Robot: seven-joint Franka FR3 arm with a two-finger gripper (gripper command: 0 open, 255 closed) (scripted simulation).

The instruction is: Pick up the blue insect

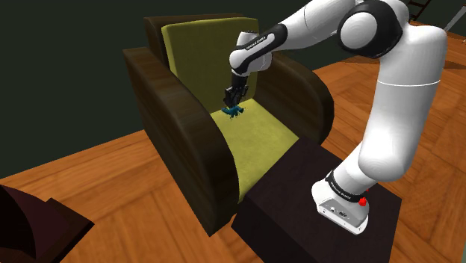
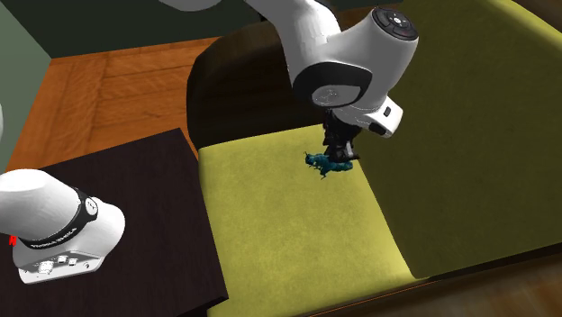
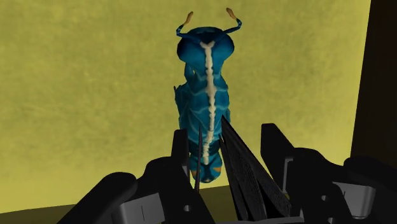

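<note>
The stand [image 1: 299, 187] sits nearest, off the front corner of an armchair [image 1: 160, 112]. From it the arm [image 1: 396, 112] reaches over the front edge of the olive seat [image 1: 261, 142] toward the back.

Deep on the seat, close to its back edge and toward the corner at the shoulder view's left, the hand [image 2: 339, 149] points down at the insect [image 3: 205, 95]. In the wrist view its black fingers [image 3: 180, 149] are clenched on the insect's tail end, one on each flank. The blue body with its pale centre stripe runs away from them, head and feelers farthest out. Beyond it lies the open seat.

The reach and the closing of the grip look done, so I judge the task a good way along. The lift is what remains. The insect still sits at about cushion level, and I cannot tell whether it has cleared the seat. The grip holds only the rear, so the front may droop as it rises.
</note>
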